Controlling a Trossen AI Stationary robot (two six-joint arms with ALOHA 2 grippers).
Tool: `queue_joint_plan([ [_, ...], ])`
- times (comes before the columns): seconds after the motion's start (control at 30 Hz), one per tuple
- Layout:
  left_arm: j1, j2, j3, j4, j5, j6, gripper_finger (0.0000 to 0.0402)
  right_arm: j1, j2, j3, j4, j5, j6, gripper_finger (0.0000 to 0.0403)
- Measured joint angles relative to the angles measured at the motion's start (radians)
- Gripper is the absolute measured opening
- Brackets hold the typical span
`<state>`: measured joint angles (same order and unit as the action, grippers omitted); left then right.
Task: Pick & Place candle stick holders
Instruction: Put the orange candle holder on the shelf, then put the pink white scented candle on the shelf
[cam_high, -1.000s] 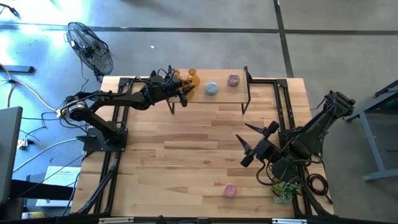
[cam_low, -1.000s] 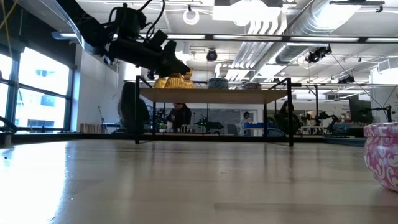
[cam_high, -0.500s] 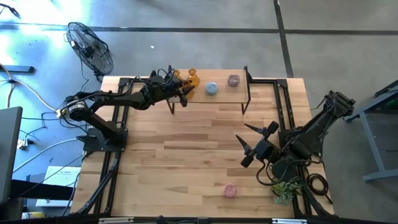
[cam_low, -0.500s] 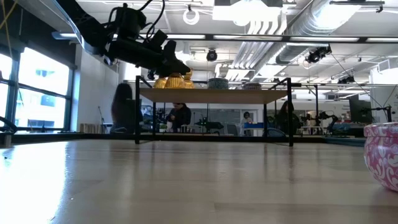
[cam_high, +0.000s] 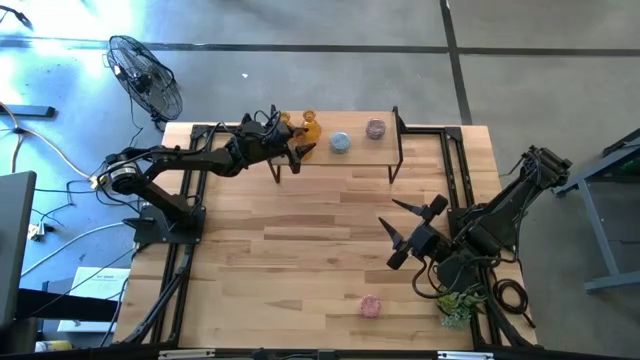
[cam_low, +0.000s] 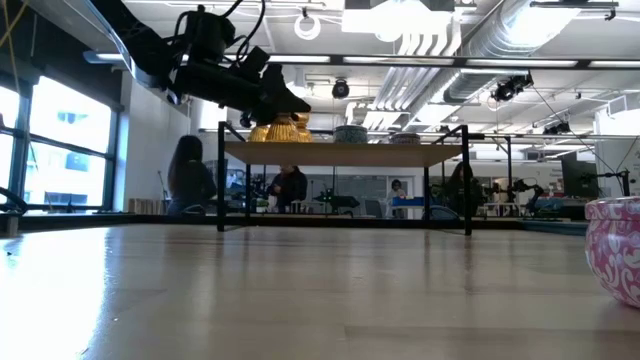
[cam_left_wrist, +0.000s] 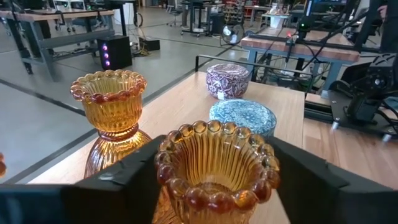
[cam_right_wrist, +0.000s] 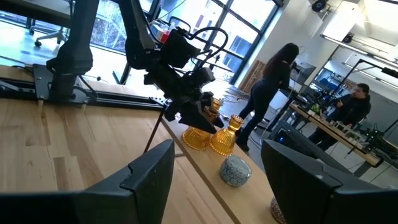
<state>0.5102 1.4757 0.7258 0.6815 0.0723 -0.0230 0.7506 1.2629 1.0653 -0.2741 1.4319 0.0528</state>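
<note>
Toppling is risked: the left gripper (cam_left_wrist: 214, 186), jaws parted around an amber holder (cam_left_wrist: 214, 165) on the far shelf (cam_high: 355, 150), could clip it withdrawing; the right gripper (cam_high: 408, 232) is held open.

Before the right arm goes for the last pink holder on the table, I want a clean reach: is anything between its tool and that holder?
Nothing visible. In the high view the right tool hangs open over bare wood, and the pink holder stands alone nearer the front edge. The green plant sits off to the side, out of the path.
</note>
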Motion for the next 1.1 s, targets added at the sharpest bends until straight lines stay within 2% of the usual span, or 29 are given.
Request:
queue_joint_plan([
  [0.2,0.000,0.000,0.000,-0.002,-0.008,-0.015,0.0343,0.000,0.000,0.000,0.000,-0.003,0.000,0.0238],
  [0.37,0.000,0.000,0.000,-0.002,-0.010,-0.022,0.0394,0.000,0.000,0.000,0.000,-0.003,0.000,0.0238],
  [0.57,0.000,0.000,0.000,0.015,-0.010,-0.034,0.0389,0.000,0.000,0.000,0.000,-0.003,0.000,0.0238],
  [1.1,0.000,-0.001,0.033,0.080,0.121,-0.035,0.0388,0.000,0.000,0.000,-0.019,-0.003,0.008,0.0238],
])
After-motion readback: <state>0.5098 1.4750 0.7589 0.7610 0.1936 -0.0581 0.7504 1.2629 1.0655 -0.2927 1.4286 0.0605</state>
